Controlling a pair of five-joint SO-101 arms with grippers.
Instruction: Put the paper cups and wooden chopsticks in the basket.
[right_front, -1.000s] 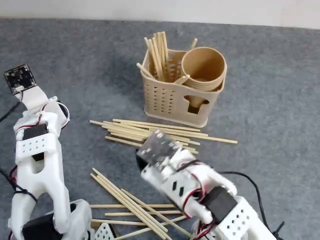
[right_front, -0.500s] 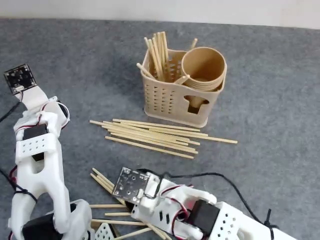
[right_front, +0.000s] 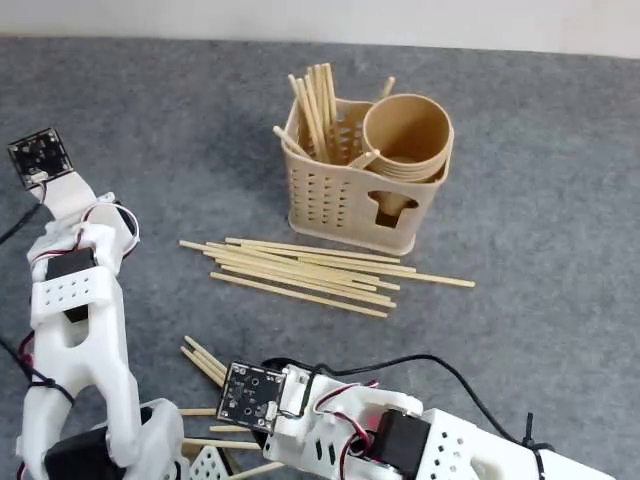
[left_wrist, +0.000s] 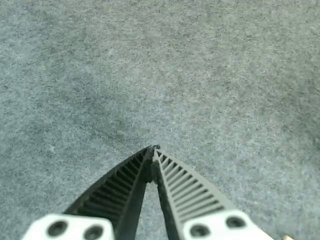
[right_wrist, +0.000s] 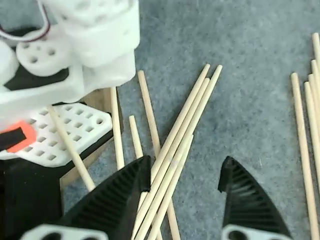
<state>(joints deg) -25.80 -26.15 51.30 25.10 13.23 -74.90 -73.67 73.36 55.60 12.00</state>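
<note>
Here the right tool (right_wrist: 186, 167) hangs low over the near bundle of wooden chopsticks (right_wrist: 182, 127). Its jaws are spread wide, and the sticks lie in the gap, closer to one jaw than the other. Their long axis runs roughly crosswise to the line on which the jaws close, so a pinch would take them across their width; the next grasp is judged to depend on this alignment. The left tool (left_wrist: 154, 148) is pressed together, holding nothing, over bare grey bench (left_wrist: 210, 75), so the right arm (right_front: 400, 445) is the nearer. In the high view the bundle pokes out from beneath that arm. A second loose pile (right_front: 300, 272) lies between it and the basket (right_front: 350, 215), which already contains paper cups (right_front: 408, 135) and upright sticks (right_front: 315, 105).
</note>
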